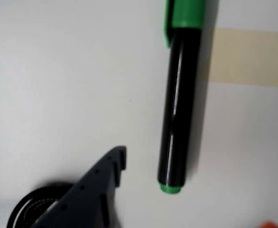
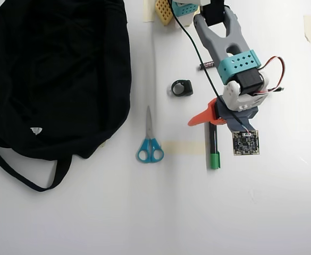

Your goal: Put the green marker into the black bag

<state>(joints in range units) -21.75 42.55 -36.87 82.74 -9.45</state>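
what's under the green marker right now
The green marker lies flat on the white table, its cap end crossing a tan tape strip. In the overhead view the gripper covers its far end, hiding what lies there.

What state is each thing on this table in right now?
green marker: capped, lying flat on the table, not gripped.
black bag: slumped flat at the overhead view's left; opening not discernible.
scissors: closed, lying flat.
gripper: above the marker's end; open or shut unclear.
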